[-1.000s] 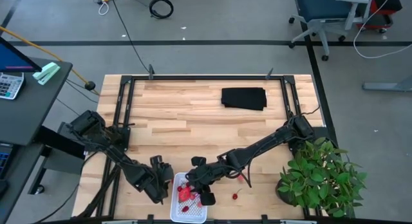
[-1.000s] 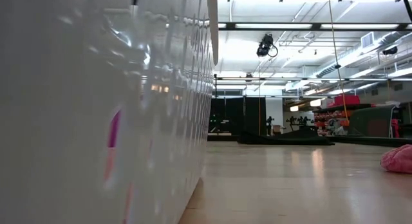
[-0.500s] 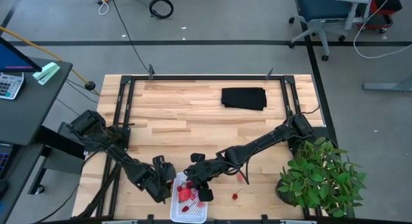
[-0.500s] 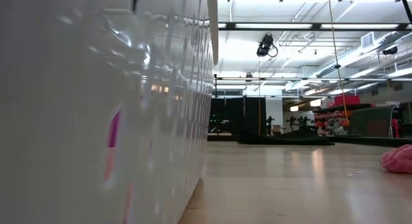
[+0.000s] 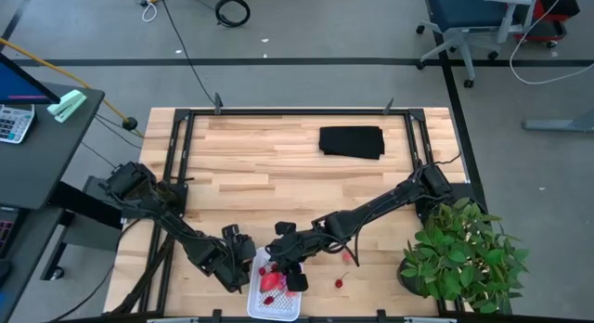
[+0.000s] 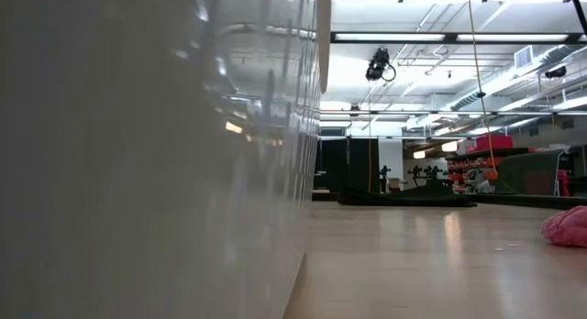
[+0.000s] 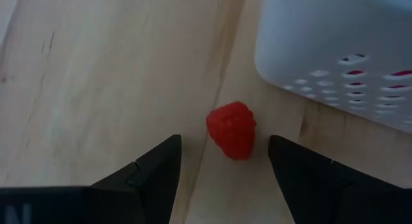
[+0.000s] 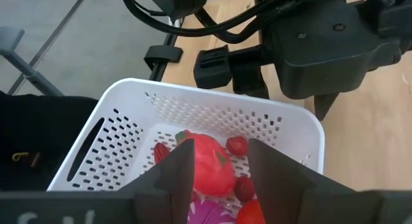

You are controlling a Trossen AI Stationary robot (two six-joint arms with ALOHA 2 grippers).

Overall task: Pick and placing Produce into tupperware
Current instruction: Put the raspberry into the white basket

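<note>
A large red-pink toy fruit (image 8: 209,164) and smaller red pieces (image 8: 237,145) are held in the white perforated plastic tupperware (image 8: 129,137), below the empty, parted right gripper (image 8: 221,172). A red toy raspberry (image 7: 231,129) is framed between the open left gripper (image 7: 223,161) fingers on the light wooden table (image 5: 269,165)

Glossy perforated plastic tupperware (image 8: 129,130) on matt wood table (image 5: 269,165).

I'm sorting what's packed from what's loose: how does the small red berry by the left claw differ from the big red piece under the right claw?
The small red berry lies on the wooden table outside the tupperware; the big red piece sits inside it. The berry is bumpy and lies between the open left claw; the big piece is smoother and larger, with the open right claw above it. Both are red.
</note>
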